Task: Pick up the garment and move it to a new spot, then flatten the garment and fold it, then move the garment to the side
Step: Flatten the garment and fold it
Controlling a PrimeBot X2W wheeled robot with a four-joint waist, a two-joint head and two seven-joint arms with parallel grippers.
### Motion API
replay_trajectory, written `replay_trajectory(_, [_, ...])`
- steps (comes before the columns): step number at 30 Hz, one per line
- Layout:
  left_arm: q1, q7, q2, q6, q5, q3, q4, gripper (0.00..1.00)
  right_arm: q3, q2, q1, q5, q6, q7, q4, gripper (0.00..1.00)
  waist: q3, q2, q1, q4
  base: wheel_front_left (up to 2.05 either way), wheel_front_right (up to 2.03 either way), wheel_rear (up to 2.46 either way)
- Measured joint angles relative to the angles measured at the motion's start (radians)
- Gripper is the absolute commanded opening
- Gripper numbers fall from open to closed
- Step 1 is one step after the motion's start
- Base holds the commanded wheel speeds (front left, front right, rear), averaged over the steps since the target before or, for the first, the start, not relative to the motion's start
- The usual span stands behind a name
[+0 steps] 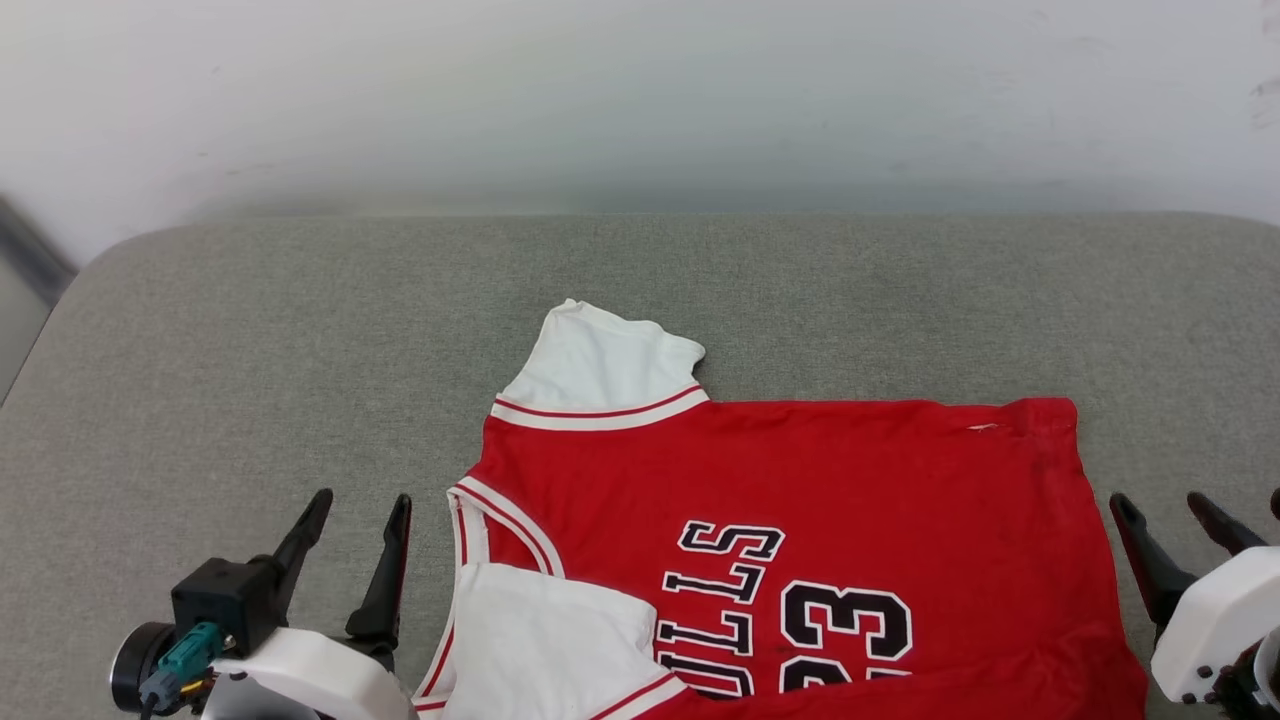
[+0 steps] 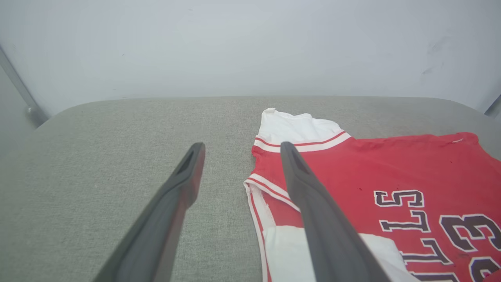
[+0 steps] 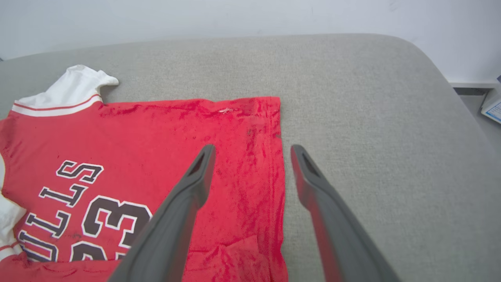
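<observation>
The garment point(image 1: 800, 480), a red jersey with white sleeves and black "BULLS 23" lettering, lies spread on the grey cushion, its collar end to the left and its hem to the right. One white sleeve points away from me, the other lies folded over the front near the lower edge. My left gripper point(image 1: 360, 505) hovers open just left of the collar with nothing between its fingers point(image 2: 313, 203). At the hem corner my right gripper point(image 1: 1165, 505) stands open and holds nothing. In the right wrist view the garment point(image 3: 156, 156) lies under the left finger point(image 3: 188, 196).
The grey cushion point(image 1: 300, 330) reaches back to a pale wall point(image 1: 640, 90). Bare cushion lies beyond and on both sides of the jersey. Its rounded right corner drops off to a floor with a white object point(image 3: 494, 106) there.
</observation>
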Motion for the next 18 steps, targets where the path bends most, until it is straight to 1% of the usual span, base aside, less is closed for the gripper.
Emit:
replay_trajectory(1, [0.0, 0.0, 0.0, 0.0, 0.0, 0.0, 0.0, 1.0, 0.0, 0.0, 0.0, 0.0, 0.0, 0.0, 0.0, 1.0, 0.0, 0.0, 0.0, 0.0, 0.0, 0.0, 0.0])
replay_trajectory(2, [-0.001, -0.005, -0.01, 0.002, 0.012, 0.017, -0.01, 1.0, 0.01, -0.001, -0.006, 0.008, 0.0, -0.034, -0.008, 1.0, -0.001, 0.0, 0.0, -0.001, 0.0, 0.0, 0.0])
replay_trajectory(3, [-0.001, -0.01, -0.031, 0.0, 0.043, 0.048, -0.033, 1.0, 0.023, -0.004, -0.009, 0.018, 0.0, -0.107, -0.016, 1.0, -0.002, 0.0, 0.0, -0.002, 0.0, 0.0, 0.0])
replay_trajectory(4, [-0.001, -0.01, -0.046, -0.002, 0.064, 0.071, -0.051, 1.0, 0.031, -0.007, -0.009, 0.02, 0.0, -0.142, -0.019, 1.0, -0.002, 0.0, 0.0, -0.003, 0.0, 0.0, 0.0])
replay_trajectory(5, [-0.001, -0.01, -0.046, -0.002, 0.064, 0.071, -0.051, 1.0, 0.031, -0.007, -0.009, 0.02, 0.0, -0.142, -0.019, 1.0, -0.002, 0.0, 0.0, -0.003, 0.0, 0.0, 0.0])
replay_trajectory(8, [0.006, -0.011, -0.093, -0.019, 0.132, 0.144, -0.101, 1.0, 0.04, 0.0, -0.014, 0.021, 0.0, -0.257, -0.028, 1.0, 0.002, 0.0, 0.0, -0.006, 0.0, 0.0, 0.0])
replay_trajectory(14, [0.041, -0.012, -0.182, -0.082, 0.223, 0.232, -0.124, 1.0, 0.074, 0.016, -0.028, 0.018, 0.0, -0.449, -0.035, 1.0, 0.017, 0.0, 0.0, -0.018, 0.0, 0.0, 0.0])
replay_trajectory(18, [0.041, -0.013, -0.227, -0.141, 0.249, 0.267, -0.119, 1.0, 0.097, 0.023, -0.046, 0.019, 0.0, -0.51, -0.021, 1.0, 0.036, 0.0, 0.0, -0.032, 0.0, 0.0, 0.0])
